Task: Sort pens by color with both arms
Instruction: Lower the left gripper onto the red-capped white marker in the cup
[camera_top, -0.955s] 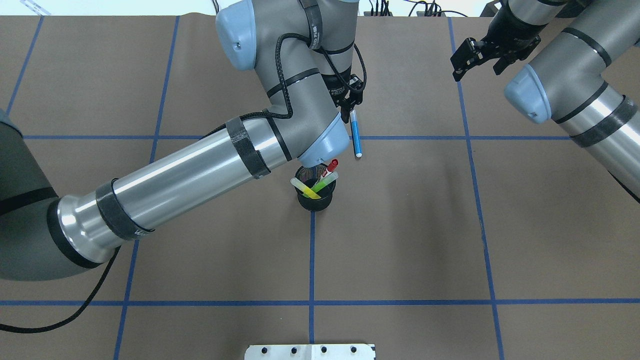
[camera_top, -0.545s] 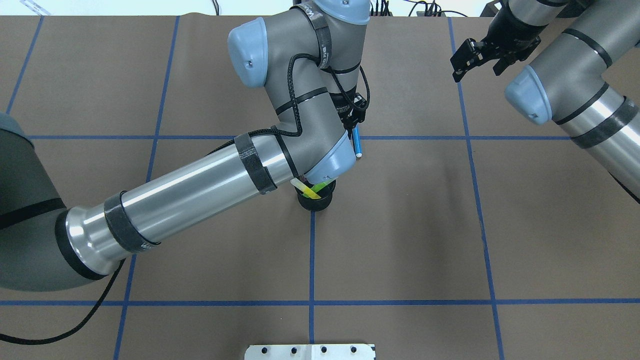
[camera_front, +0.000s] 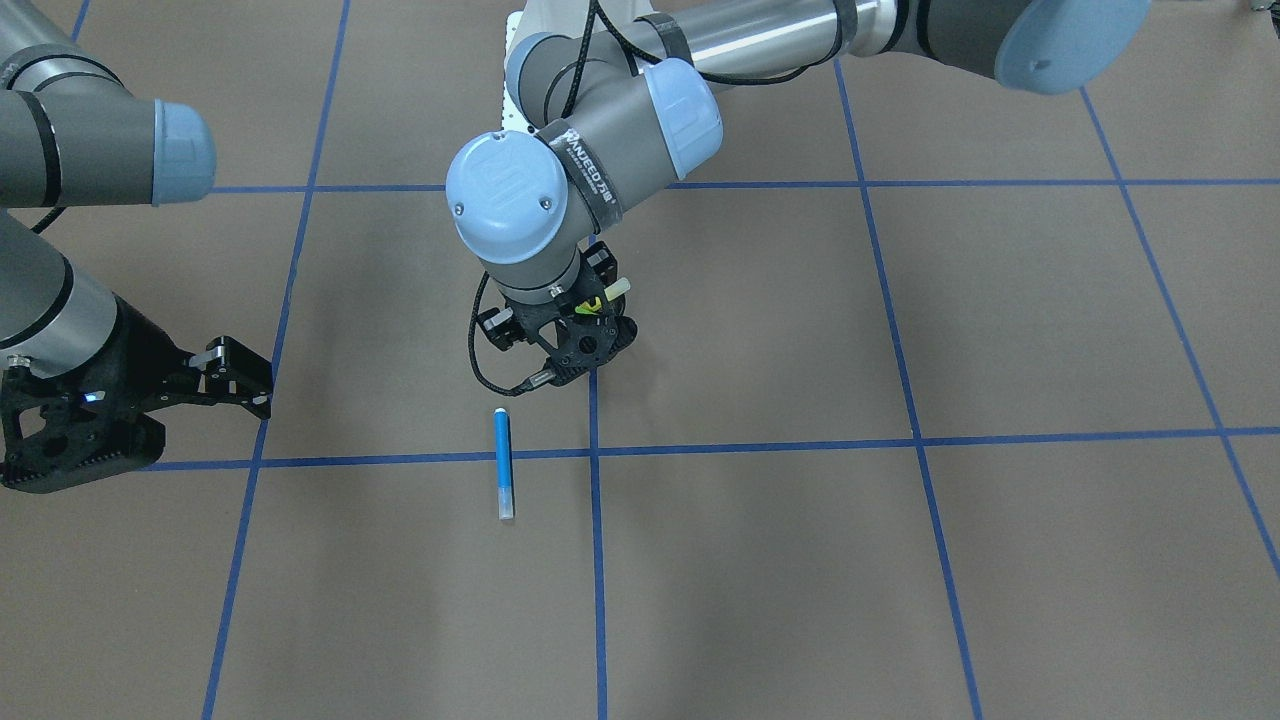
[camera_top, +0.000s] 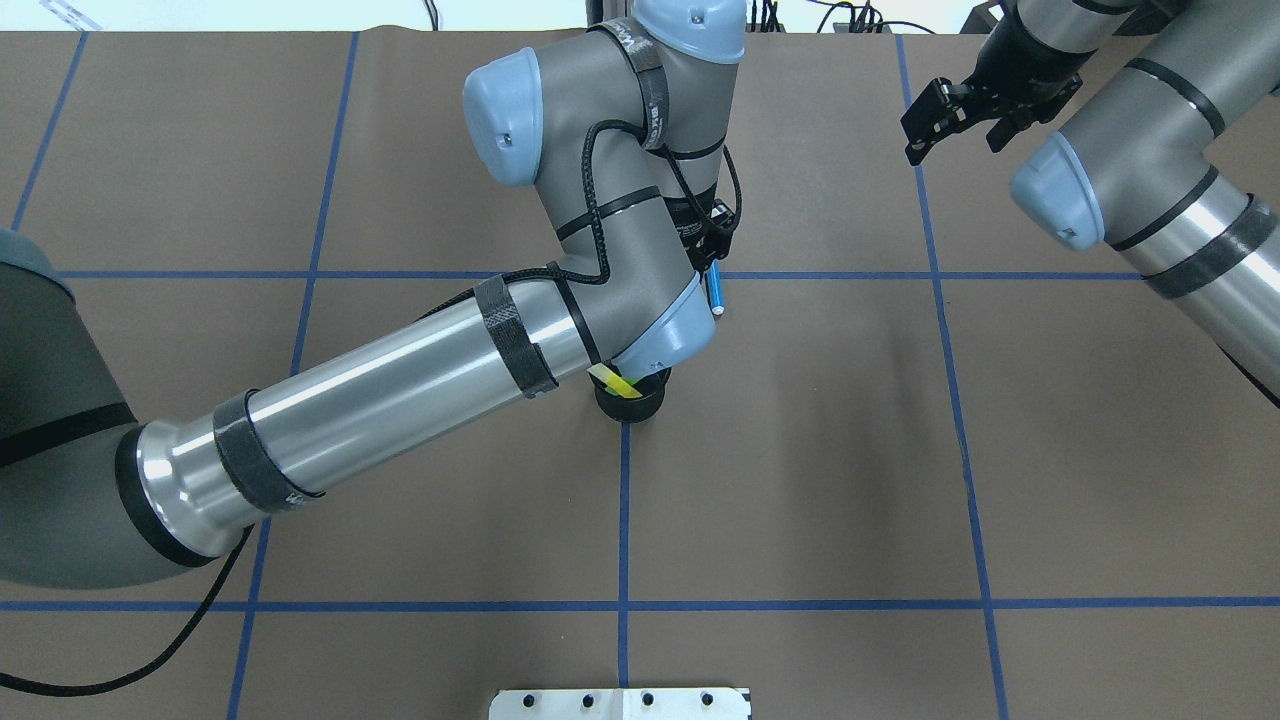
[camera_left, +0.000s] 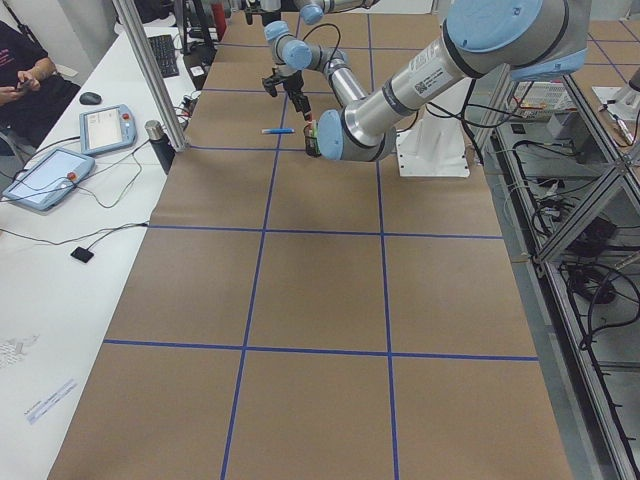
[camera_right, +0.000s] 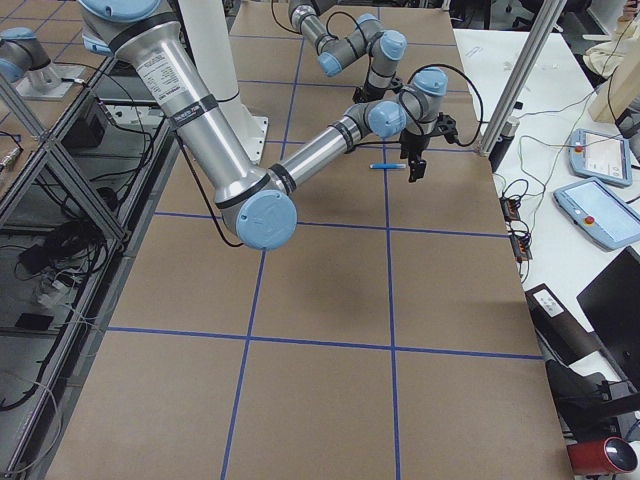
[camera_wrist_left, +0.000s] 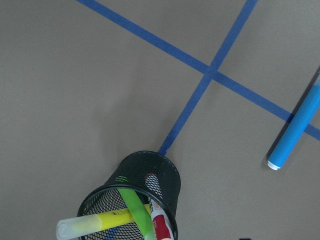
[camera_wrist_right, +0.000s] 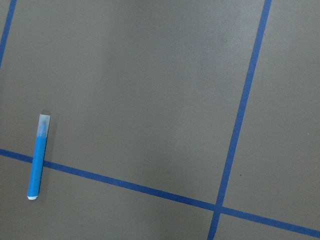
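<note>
The blue pen (camera_front: 503, 465) lies flat on the brown table across a blue tape line; it also shows in the left wrist view (camera_wrist_left: 295, 132) and the right wrist view (camera_wrist_right: 37, 160). A black mesh cup (camera_wrist_left: 150, 185) holds the yellow highlighter (camera_wrist_left: 100, 220), the green pen (camera_wrist_left: 137, 207) and the red-capped white pen (camera_wrist_left: 160, 222). My left gripper (camera_front: 575, 350) hangs right over the cup, seems open and holds nothing. In the overhead view the left wrist hides most of the cup (camera_top: 630, 402). My right gripper (camera_top: 950, 120) is open and empty at the far right.
Blue tape lines divide the brown table into squares. The white base stand (camera_top: 620, 703) is at the near edge. A side table with tablets (camera_left: 50, 175) and a person run along the far side.
My left wrist has moved back from the blue pen to over the cup, now covering the red and green pens in the overhead view. The blue pen and right arm have not moved.
</note>
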